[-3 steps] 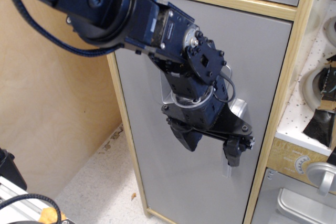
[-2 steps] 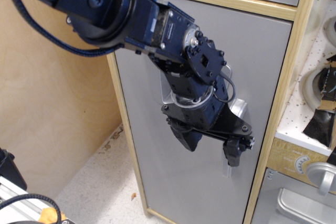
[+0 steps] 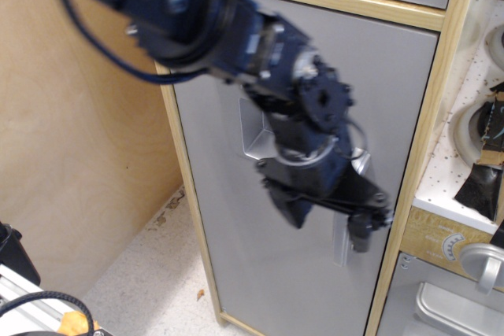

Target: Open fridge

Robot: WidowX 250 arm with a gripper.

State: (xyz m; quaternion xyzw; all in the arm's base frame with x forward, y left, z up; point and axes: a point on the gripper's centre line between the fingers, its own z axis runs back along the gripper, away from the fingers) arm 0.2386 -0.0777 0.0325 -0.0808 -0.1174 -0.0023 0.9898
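The fridge [image 3: 236, 218] is a tall cabinet with a light wood frame and a flat grey door, which sits flush in the frame. Its silver bar handle [image 3: 341, 248] runs down near the door's right edge. The recessed silver dispenser panel [image 3: 253, 133] is partly hidden behind the arm. My gripper [image 3: 360, 230], dark and motion-blurred, is at the middle of the handle. One dark finger [image 3: 361, 235] lies against the bar and the other is in view to its left, so the jaws are wide open.
A plywood wall [image 3: 79, 155] stands to the left, over a speckled floor [image 3: 150, 273]. To the right are a white pegboard shelf [image 3: 465, 186] with a sink rim, and a small silver oven door [image 3: 449, 308] with a round knob [image 3: 482, 261] below it.
The arm and gripper have shifted a little to the right and down along the handle and are now blurred by motion. The door still looks flush.
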